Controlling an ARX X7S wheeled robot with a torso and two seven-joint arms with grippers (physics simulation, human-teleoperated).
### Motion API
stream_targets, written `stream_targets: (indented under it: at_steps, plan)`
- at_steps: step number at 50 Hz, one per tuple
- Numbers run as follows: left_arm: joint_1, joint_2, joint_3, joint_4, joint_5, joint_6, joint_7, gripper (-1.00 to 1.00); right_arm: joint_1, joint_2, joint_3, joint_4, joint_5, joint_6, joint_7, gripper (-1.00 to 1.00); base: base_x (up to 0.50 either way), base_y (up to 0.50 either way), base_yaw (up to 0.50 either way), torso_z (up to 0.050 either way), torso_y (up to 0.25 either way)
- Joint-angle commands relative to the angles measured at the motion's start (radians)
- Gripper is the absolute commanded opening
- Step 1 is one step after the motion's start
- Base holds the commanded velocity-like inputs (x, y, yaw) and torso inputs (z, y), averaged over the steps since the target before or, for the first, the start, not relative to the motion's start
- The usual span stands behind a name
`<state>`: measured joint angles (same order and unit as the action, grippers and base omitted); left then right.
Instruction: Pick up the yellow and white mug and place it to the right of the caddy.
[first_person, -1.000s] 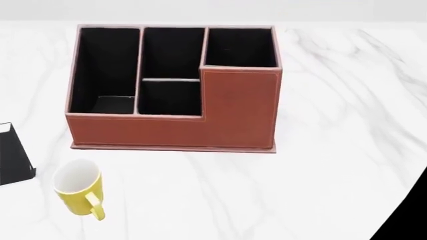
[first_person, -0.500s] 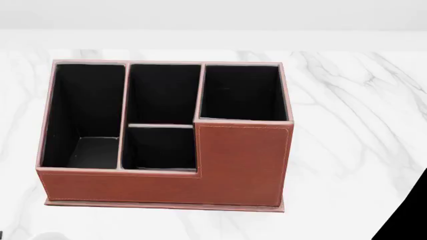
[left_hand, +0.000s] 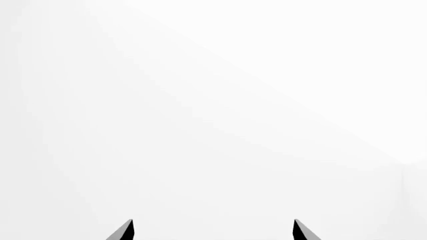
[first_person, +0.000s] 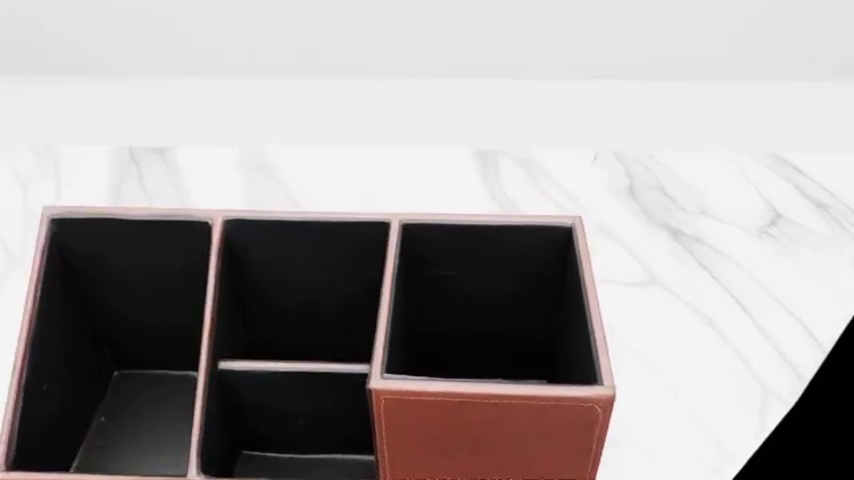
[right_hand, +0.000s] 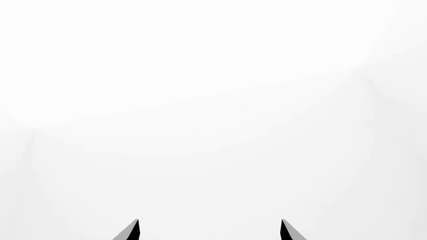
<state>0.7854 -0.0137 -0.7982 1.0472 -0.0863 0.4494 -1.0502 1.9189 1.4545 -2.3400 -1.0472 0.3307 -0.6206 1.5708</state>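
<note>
The reddish-brown caddy (first_person: 487, 435) fills the lower left of the head view, its black-lined compartments open upward and its taller section at the right. The yellow and white mug is out of view now. My left gripper (left_hand: 213, 229) shows only two dark fingertips set wide apart against blank white, with nothing between them. My right gripper (right_hand: 209, 229) looks the same: tips apart, nothing held. Neither gripper appears in the head view.
White marble tabletop (first_person: 707, 260) stretches behind and to the right of the caddy, ending at a pale back wall. A black area cuts the head view's lower right corner (first_person: 821, 430).
The head view has kept tilting upward: the caddy slid down the frame, more of the far tabletop and wall appeared, and the mug dropped out of sight at the bottom left.
</note>
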Motion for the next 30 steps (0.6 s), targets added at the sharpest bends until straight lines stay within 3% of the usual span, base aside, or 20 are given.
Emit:
stream_targets:
  at_steps: [1,15,25,30]
  plan:
    - [0.000,0.014,-0.006,0.000,-0.021,0.006,0.054,1.00,0.008,-0.012,0.022,0.000,-0.036,-0.011,0.000,1.00,0.00,0.00,0.00,0.000,0.000]
    - [0.000,0.014,-0.001,0.000,-0.018,0.006,0.054,1.00,-0.022,-0.023,0.048,0.000,-0.039,0.005,0.000,1.00,0.00,0.00,0.00,0.000,0.000]
    - [0.000,0.014,0.018,0.000,-0.001,0.003,0.051,1.00,-0.157,-0.209,0.113,0.000,-0.018,0.148,0.000,1.00,0.00,0.00,0.00,0.000,0.000]
    - [0.000,0.014,0.015,0.000,-0.006,0.003,0.054,1.00,-0.277,-0.293,0.211,0.000,0.027,0.165,0.000,1.00,0.00,0.00,0.00,0.000,0.000]
